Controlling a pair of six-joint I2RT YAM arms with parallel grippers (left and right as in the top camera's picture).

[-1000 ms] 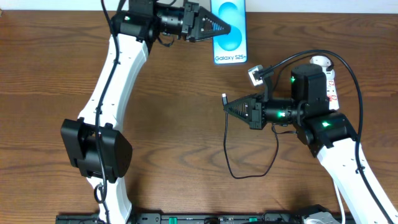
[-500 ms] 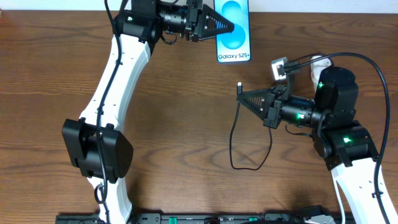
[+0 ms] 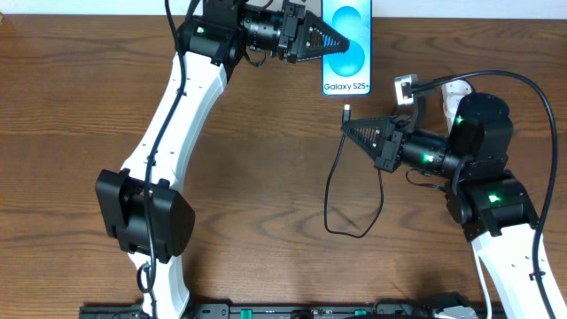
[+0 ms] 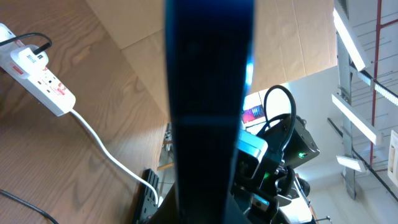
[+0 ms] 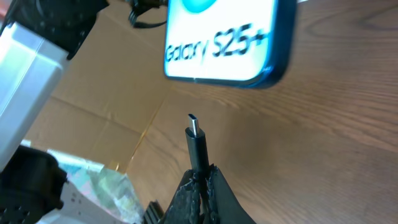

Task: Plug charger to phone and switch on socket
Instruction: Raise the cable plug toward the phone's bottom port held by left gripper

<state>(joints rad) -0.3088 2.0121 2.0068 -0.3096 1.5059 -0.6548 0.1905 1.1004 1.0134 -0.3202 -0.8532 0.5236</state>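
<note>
Glossy phone (image 3: 354, 66), matt black plastic charger (image 5: 199, 149), wood-grain table (image 3: 71, 106).

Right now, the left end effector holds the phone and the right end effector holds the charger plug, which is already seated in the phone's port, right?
Not seated. The right wrist view shows the charger plug pointing at the lower edge of the phone, with a clear gap between them. The rest stands: the left end effector holds the phone, the right end effector the plug.

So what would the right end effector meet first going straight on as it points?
Way looks free: bare table until the left arm's white link, height unclear. The phone sits sideways, where the charger plug points.
</note>
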